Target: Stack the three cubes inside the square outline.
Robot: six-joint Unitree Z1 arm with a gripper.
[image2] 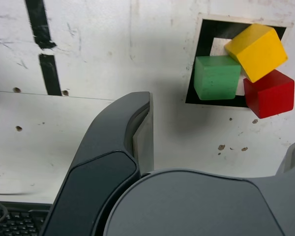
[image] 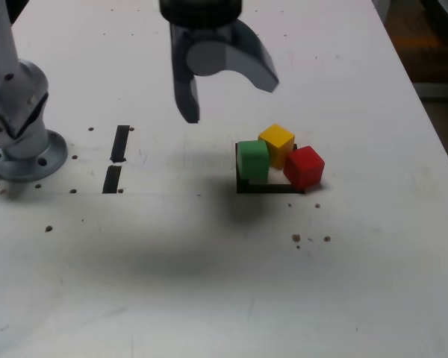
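A dark grey two-fingered gripper (image: 230, 95) hangs above the white tabletop (image: 209, 283) with its jaws spread wide and nothing between them. It sits at about ten o'clock from the cube cluster in the exterior view, clear of all three blocks.

The thick black tape square outline (image: 265, 187) with a white centre lies right of the table's middle in the exterior view. The small plain green cube (image: 252, 159) rests on the outline's nine o'clock side, covering that edge. The small plain yellow cube (image: 277, 145) sits at about one o'clock from the green one, touching it, turned corner-on and apparently propped up against its neighbours. The small plain red cube (image: 305, 167) stands at three o'clock of the green cube, over the outline's corner there and partly outside the frame. The wrist view shows the same cluster: green cube (image2: 217, 77), yellow cube (image2: 257, 52) overlapping both others, red cube (image2: 269, 94), with part of the white centre (image2: 218, 45) showing.

Two short black tape strips (image: 117, 158) lie well apart at nine o'clock from the outline, near the arm's round silver base (image: 19, 127).
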